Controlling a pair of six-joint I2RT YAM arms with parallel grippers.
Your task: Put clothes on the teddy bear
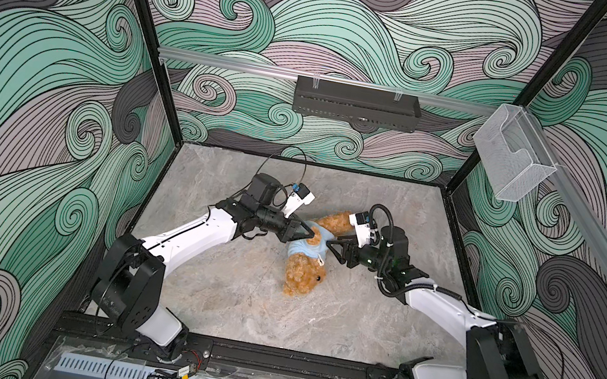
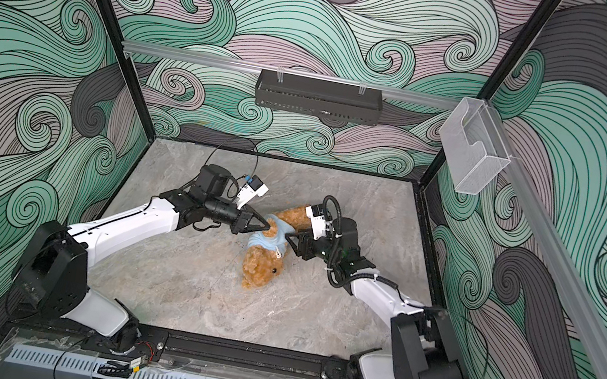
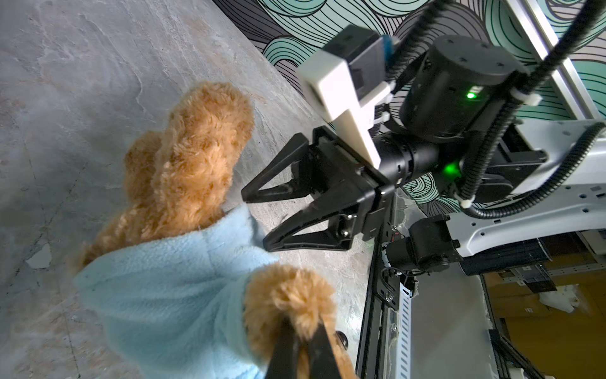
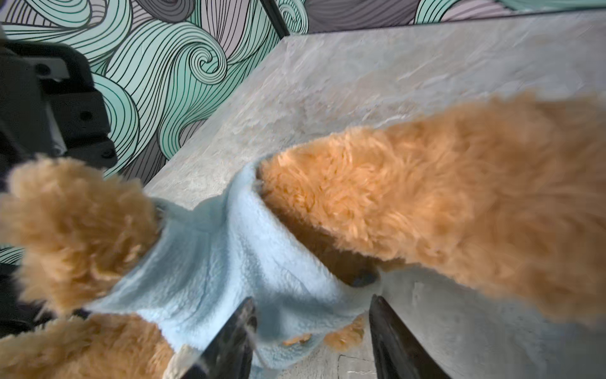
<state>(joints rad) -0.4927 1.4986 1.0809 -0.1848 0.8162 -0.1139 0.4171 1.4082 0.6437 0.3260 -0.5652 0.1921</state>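
Note:
The teddy bear (image 1: 305,279) (image 2: 262,272) lies mid-table with its head towards the front and its legs (image 3: 196,147) (image 4: 426,203) towards the back. A light blue shirt (image 1: 307,244) (image 2: 268,237) (image 3: 164,288) (image 4: 229,256) covers its torso. One furry paw (image 3: 288,295) sticks out of a sleeve, and my left gripper (image 1: 312,235) (image 2: 269,226) (image 3: 303,328) is shut on it. My right gripper (image 1: 330,244) (image 2: 287,236) (image 3: 255,220) (image 4: 311,300) comes from the opposite side, open. Its jaws straddle the shirt's lower edge, and one finger (image 4: 242,315) touches the cloth.
A black perforated tray (image 1: 357,103) (image 2: 318,96) hangs on the back rail. At the right wall is a silvery-white wire-mesh holder (image 1: 510,155) (image 2: 474,144). Patterned walls close in the marbled table (image 1: 231,304) on three sides. A black rail (image 1: 284,360) runs along the front.

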